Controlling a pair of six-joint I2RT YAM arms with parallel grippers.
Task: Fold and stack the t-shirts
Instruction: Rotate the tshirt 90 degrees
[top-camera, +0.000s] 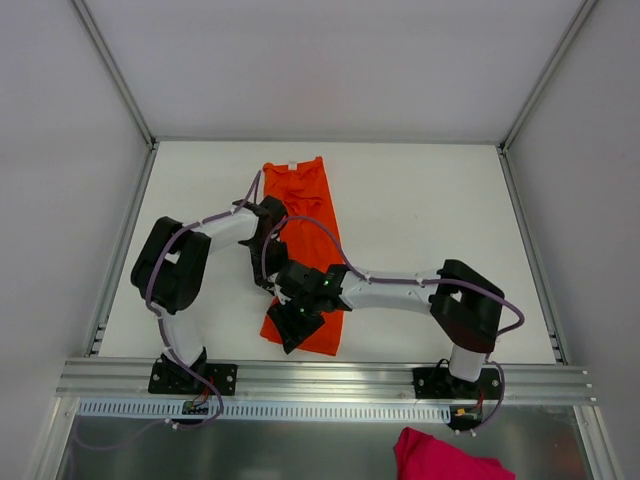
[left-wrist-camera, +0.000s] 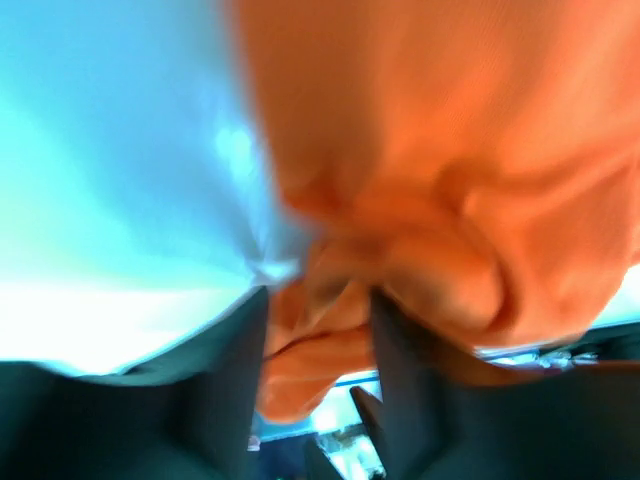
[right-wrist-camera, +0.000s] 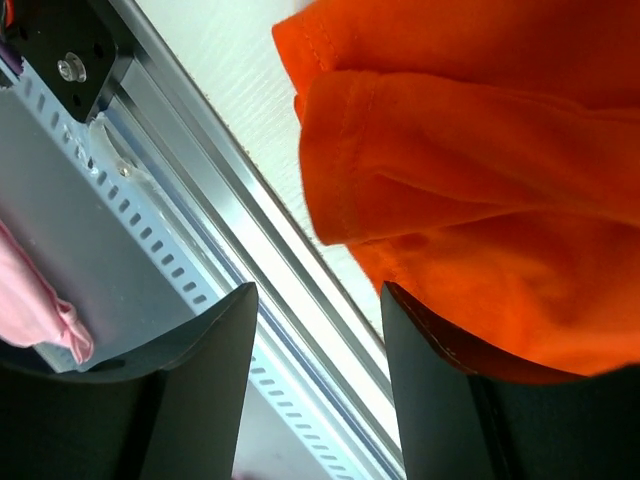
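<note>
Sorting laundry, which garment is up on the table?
The orange t-shirt, lying long and narrow on the white table; the pink garment lies below the metal rail, off the table.

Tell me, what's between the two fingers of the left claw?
A bunched fold of the orange t-shirt sits inside the left claw, seen in the left wrist view.

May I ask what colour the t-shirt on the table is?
The t-shirt is bright orange, clearest in the top view.
</note>
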